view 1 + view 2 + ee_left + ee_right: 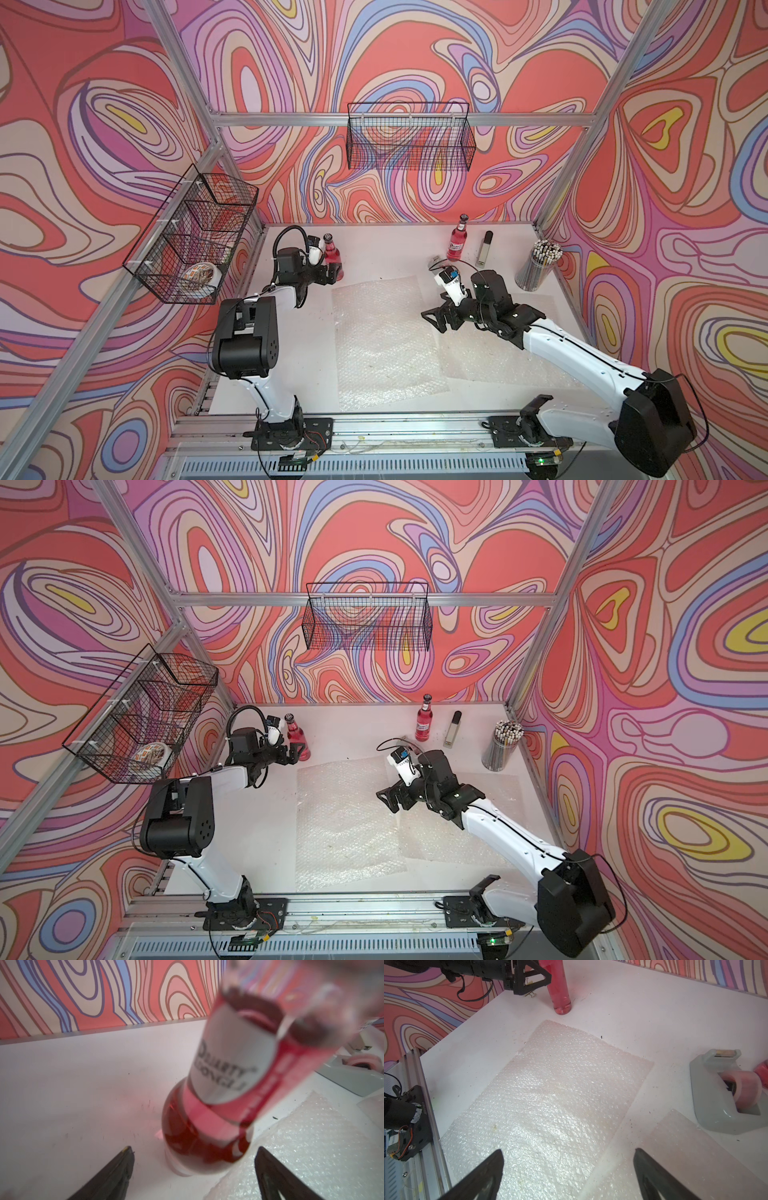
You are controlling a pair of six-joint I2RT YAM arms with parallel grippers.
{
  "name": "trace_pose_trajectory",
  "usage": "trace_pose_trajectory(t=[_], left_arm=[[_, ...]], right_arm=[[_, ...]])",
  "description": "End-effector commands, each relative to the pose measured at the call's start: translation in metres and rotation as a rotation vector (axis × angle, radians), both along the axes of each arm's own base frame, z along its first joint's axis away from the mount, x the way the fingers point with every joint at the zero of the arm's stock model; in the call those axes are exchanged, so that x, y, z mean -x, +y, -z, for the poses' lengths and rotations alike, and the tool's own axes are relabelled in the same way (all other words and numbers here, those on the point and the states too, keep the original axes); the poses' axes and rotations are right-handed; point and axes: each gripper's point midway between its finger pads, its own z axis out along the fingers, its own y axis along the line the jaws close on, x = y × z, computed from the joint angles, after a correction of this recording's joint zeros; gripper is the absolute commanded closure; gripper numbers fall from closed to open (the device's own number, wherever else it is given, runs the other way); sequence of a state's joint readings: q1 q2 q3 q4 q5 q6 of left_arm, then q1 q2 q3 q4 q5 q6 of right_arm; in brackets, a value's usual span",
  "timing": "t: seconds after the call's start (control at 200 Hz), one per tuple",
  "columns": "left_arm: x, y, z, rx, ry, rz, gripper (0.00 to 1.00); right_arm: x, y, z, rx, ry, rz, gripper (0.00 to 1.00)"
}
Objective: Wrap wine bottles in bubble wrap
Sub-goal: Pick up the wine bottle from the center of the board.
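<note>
In both top views the big sheet of bubble wrap lies flat on the table. A bottle stands on bare tabletop just beyond the sheet's far left corner. The left gripper sits at that bottle's body. The other bottle stands well beyond the sheet's far right corner, untouched. The right gripper hovers over the sheet's right edge, spread wide and empty. A second sheet lies right alongside there.

Left wrist view: a glass bottle nearly full of liquid, so likely heavy for its size, hard, slick and breakable. The jaws stand apart either side of the bottle, with a clear gap on one side, so nothing is held yet. The straight labelled body looks the safest place to grip, not the narrow neck.

Right wrist view: the sheet is light, limp film lying dead flat with no lifted edge, so a corner pinch is probably the way in. There's open tabletop between the bottle and the sheet's far corner, but too little to lay it down. Watch the tape dispenser, which sits off the sheet's far right corner.
</note>
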State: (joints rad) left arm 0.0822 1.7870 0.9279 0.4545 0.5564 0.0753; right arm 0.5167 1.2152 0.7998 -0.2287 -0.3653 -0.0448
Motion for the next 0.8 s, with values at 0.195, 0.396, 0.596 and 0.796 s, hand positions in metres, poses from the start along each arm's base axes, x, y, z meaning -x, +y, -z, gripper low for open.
trace_pose_trajectory(t=[0.195,0.396,0.596,0.796], left_arm=[[-0.021,-0.011,-0.032,0.071,-0.217,0.164,0.11],[-0.026,-0.016,-0.031,0.069,-0.239,0.215,0.14],[-0.032,-0.021,-0.029,0.075,-0.224,0.266,0.20],[-0.028,-0.023,-0.020,0.054,-0.194,0.296,0.28]], right_arm=[[-0.010,0.004,-0.007,0.018,-0.016,-0.002,0.02],[-0.014,0.007,-0.006,0.021,-0.011,-0.005,0.02],[-0.016,0.009,-0.005,0.024,-0.003,-0.010,0.02],[-0.017,0.010,-0.006,0.022,-0.002,-0.012,0.02]])
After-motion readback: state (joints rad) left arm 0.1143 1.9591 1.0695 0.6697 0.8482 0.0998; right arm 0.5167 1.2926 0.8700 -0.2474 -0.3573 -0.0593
